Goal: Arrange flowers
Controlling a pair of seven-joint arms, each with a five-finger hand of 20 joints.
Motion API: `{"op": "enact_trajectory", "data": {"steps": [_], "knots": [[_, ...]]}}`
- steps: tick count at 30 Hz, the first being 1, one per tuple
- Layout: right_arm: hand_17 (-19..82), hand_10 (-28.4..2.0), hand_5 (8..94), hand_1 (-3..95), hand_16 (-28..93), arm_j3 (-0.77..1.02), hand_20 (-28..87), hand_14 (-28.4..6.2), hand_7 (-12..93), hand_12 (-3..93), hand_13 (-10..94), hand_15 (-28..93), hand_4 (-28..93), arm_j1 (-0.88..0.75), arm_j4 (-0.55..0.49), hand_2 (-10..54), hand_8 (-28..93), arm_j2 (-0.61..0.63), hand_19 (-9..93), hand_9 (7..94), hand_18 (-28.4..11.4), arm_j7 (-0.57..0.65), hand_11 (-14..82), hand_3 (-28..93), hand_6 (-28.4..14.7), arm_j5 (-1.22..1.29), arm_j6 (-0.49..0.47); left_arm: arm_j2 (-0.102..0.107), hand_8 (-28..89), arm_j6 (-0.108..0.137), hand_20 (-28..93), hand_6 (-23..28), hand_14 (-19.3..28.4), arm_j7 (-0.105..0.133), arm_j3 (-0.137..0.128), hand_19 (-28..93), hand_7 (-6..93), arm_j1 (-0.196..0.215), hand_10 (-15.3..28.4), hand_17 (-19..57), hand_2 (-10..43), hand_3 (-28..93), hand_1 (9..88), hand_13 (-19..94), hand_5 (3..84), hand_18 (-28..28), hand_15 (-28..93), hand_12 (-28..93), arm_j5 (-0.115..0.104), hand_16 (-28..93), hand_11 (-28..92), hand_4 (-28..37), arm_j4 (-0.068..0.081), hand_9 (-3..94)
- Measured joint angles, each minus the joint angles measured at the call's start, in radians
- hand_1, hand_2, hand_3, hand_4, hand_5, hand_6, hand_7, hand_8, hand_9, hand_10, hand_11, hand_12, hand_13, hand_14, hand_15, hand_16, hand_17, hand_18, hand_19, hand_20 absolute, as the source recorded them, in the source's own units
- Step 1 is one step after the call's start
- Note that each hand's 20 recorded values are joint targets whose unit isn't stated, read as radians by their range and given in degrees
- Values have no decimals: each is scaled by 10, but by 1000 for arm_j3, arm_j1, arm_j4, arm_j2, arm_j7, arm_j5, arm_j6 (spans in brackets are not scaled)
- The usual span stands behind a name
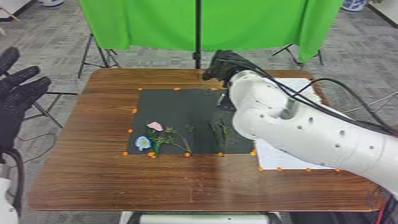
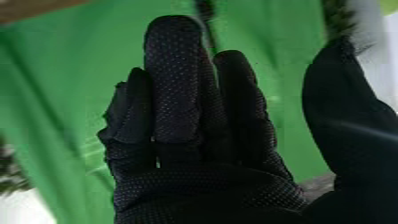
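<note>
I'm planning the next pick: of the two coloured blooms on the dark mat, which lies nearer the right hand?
The pink bloom; the blue bloom sits farther from the right hand, lower in the head view.

Before the right robot hand point(image 1: 227, 62), on the brown wooden bench point(image 1: 178, 187), lay the flat dark-grey square mat point(image 1: 178, 105). On it, to that robot hand's left, were the pink flower point(image 1: 155, 126) and light-blue flower point(image 1: 143, 143); slender green stems point(image 1: 220, 132) lay almost straight before it. The flat white sheet point(image 1: 270, 159) was before it, rightward; the green fabric curtain point(image 1: 147, 25), behind.
</note>
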Motion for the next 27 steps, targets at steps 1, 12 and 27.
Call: {"op": "enact_trajectory", "data": {"steps": [1,12,27], "knots": [[335,-185,533,308,112,13,258,-127,153,136,627,657,-264,-16,-6,-32,-115,21,932,594,-201,4,171,780,-28,-14,2,-4,-79,0,27,66,268,0,-2,601,106,3,187,-91,67,759,199,225,318,271,518,119,-3,-93,248,-283,4,297],[331,-208,471,305,96,169,230,-141,137,127,602,661,-267,-192,-29,-39,-113,246,930,524,-204,78,139,789,-37,-84,44,-40,-76,0,46,63,268,7,-21,595,103,57,185,-95,65,755,193,218,304,270,518,120,-34,-91,245,-283,26,288],[395,-229,485,315,86,392,275,-148,117,124,641,666,-259,-367,27,-48,-104,364,932,525,-213,258,126,774,-58,-49,-29,-50,-76,-3,67,61,267,11,6,590,102,68,182,-92,65,751,188,220,302,269,512,121,-52,-90,241,-283,55,286]]}}
